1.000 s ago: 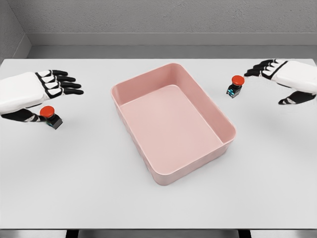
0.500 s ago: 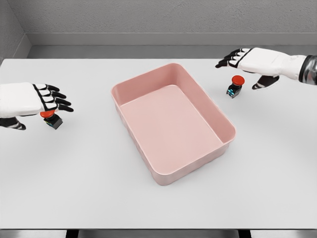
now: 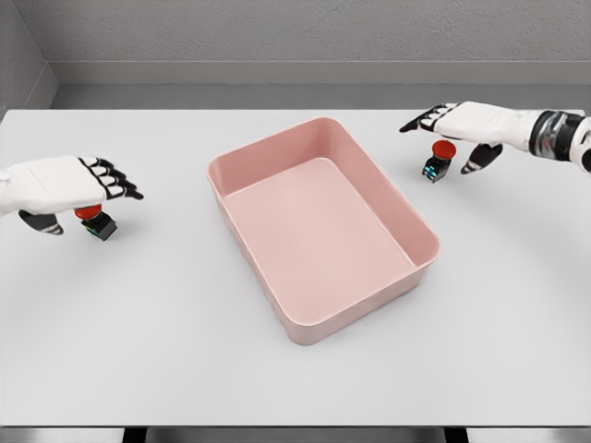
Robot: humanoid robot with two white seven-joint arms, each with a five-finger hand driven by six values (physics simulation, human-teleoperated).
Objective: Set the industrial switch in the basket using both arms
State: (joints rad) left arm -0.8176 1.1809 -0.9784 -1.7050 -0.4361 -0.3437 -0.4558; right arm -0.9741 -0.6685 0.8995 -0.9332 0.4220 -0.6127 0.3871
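Plainly, the step in hand is the reach: both hands are poised over their targets and neither has taken hold yet. From the head view, the only one there is, a pink basket (image 3: 323,231) sits in the middle of the white bench (image 3: 138,351), turned a little askew, and nothing lies in it. Two switches with red caps are on the bench, one on each side of the basket and both well apart from it.

The left switch (image 3: 95,221) stands at the left of the bench, roughly level with the middle of the basket. The left hand (image 3: 60,183) hangs right over it, palm down, with the fingers (image 3: 115,180) stretched forward past the red cap and the thumb tucked low on the near left side. The fingers are loose and close on nothing, though the hand hides part of the cap, so whether skin touches it cannot be told.

The right switch (image 3: 440,161) stands at the far right, beside the basket's far right corner. The right hand (image 3: 466,125) hovers just above it, fingers spread leftward and thumb hanging down on the right of the switch, holding nothing.

As a judgement, the next move calls for each hand to drop slightly and pinch the switch between thumb and fingers low on the dark body, not the rounded cap, which looks likely to slip. Only then come the lift and the carry inward over the basket rim
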